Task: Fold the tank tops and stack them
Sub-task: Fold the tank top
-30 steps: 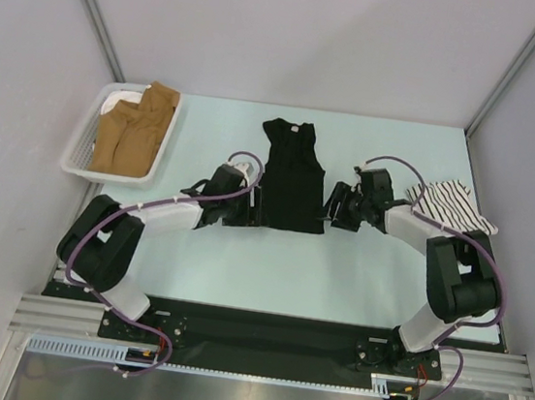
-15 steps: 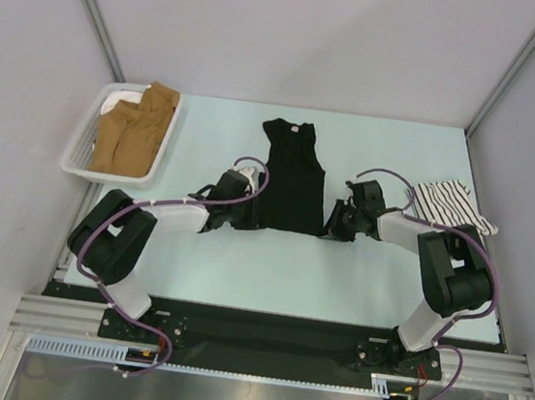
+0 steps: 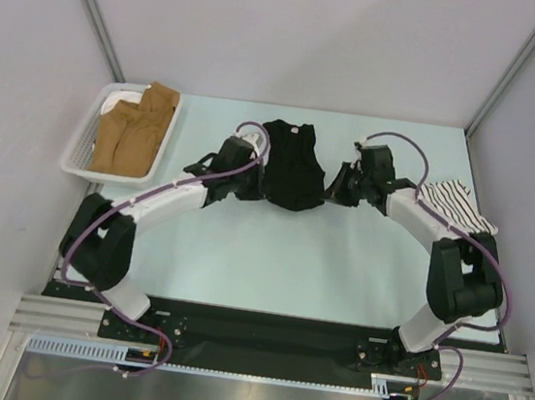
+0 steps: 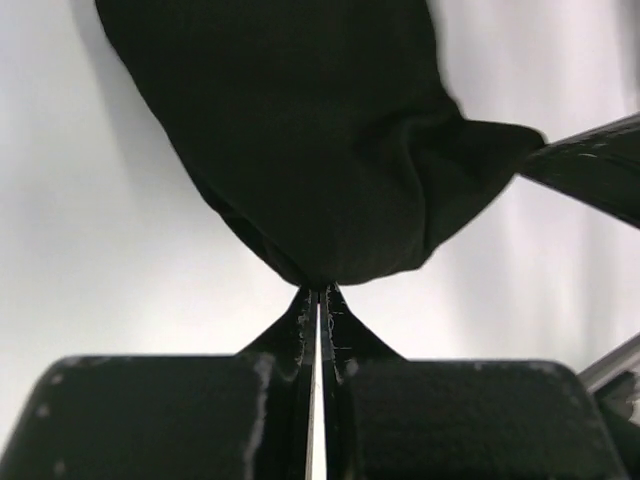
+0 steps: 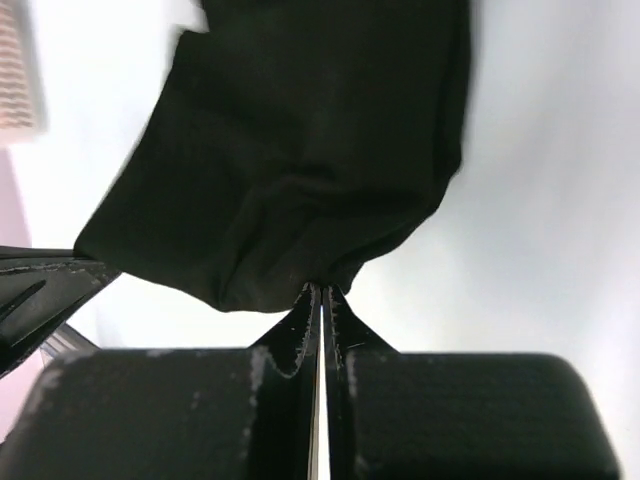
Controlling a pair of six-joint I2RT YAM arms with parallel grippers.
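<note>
The plain black tank top (image 3: 292,167) lies mid-table, its lower half lifted and bunched toward the neck. My left gripper (image 3: 253,181) is shut on its bottom left corner; in the left wrist view the black cloth (image 4: 300,130) hangs from the pinched tips (image 4: 319,290). My right gripper (image 3: 331,188) is shut on the bottom right corner, the black cloth (image 5: 310,150) bunching at its tips (image 5: 321,288). The striped tank top (image 3: 454,205) lies flat at the right edge, behind my right arm.
A white basket (image 3: 81,143) holding brown folded clothes (image 3: 136,130) stands at the far left. Grey walls close in the table at the back and both sides.
Both grippers closed on the black top's bottom corners and carried them away from the bases toward the neck, so the hem has risen and the top looks shorter.
</note>
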